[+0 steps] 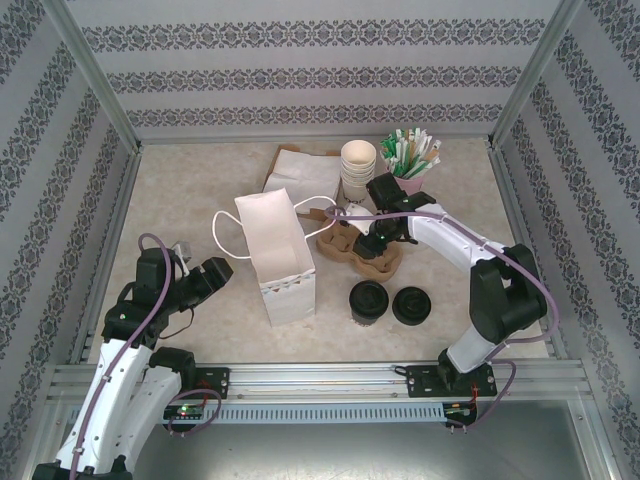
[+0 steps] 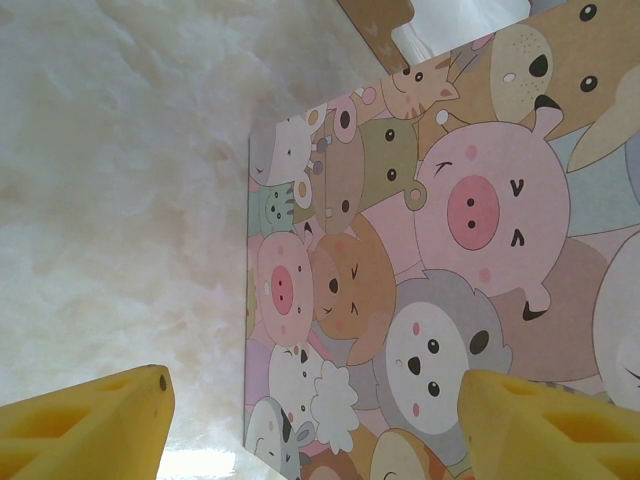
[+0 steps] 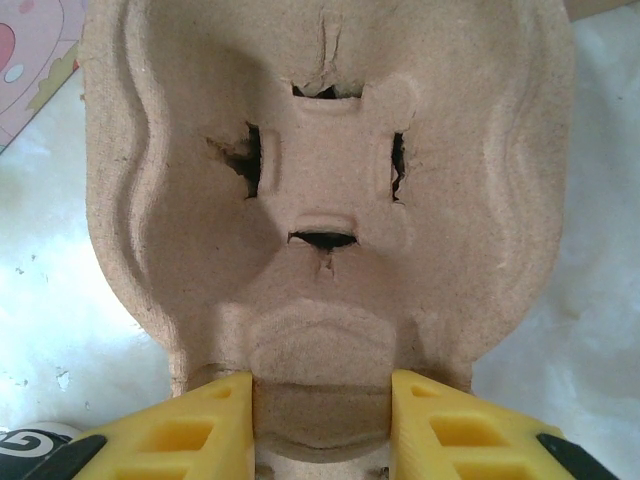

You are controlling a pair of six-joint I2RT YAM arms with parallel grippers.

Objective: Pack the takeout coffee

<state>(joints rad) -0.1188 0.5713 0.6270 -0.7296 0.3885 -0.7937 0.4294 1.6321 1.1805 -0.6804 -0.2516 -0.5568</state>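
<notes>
Left gripper [image 1: 215, 270]: sits well above the left side of the worktop [image 1: 190, 190], pointing toward the bag and just short of it.
Left jaws: wide open with nothing between them. In the wrist view the two yellow fingers [image 2: 90, 430] sit at the bottom corners and the bag's printed side is between and beyond them.
Bag [image 1: 283, 262]: white paper bag standing upright in the middle with its mouth open at the top and a white loop handle flopped out to its left. The face toward the left wrist camera is covered in cartoon animals, pigs and bears and so on.
Napkin box [image 1: 298, 175]: brown box with white napkins, behind the bag toward the back wall.
Cup carrier [image 1: 348, 255]: brown pulp drink tray lying flat on the worktop just right of the bag, and the cup well in the right wrist view has nothing in it.
Right gripper [image 1: 375, 240]: reaches in from the right and sits over the carrier.
Right jaws: partly closed, clamped on a narrow bit of the carrier's middle bridge, with a yellow finger tight against each side of it.
Takeout coffee [image 1: 368, 301]: upright on the worktop, black dome lid on, just in front of the carrier and right of the bag. Neither gripper is touching it.
Lid pile [image 1: 412, 305]: squat black stack just beside the coffee on its right.
Paper cups [image 1: 357, 165]: cream stack at the back, behind the carrier.
Straws [image 1: 410, 158]: green and white bunch in a pink holder, right next to the cups.
</notes>
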